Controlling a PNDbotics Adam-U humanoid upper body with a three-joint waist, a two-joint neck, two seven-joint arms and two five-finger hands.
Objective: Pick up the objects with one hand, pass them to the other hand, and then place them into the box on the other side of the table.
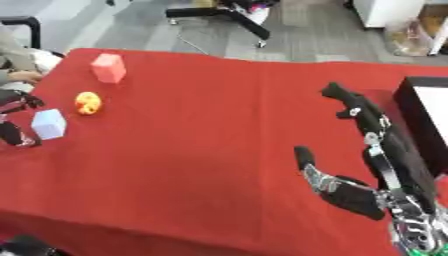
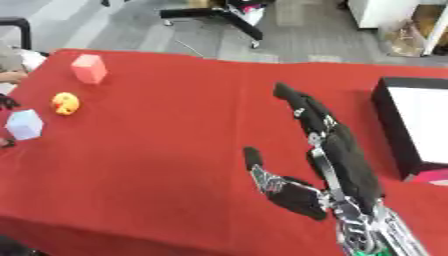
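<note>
Right hand [image 2: 337,165] open, empty, lower right, awaiting handover; left hand [image 1: 13,117] at left edge, grip indiscernible, beside cube [image 1: 49,124].

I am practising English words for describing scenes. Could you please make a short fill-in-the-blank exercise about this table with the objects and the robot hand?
1. The tablecloth is ____ in colour.
2. The right hand hovers over the cloth with straight fingers, so it is ____.
3. The yellow object lies between the pink block and the pale ____ cube.
4. The black box with a white inside stands at the ____ edge of the table.

Missing words: red; open; blue; right
</note>
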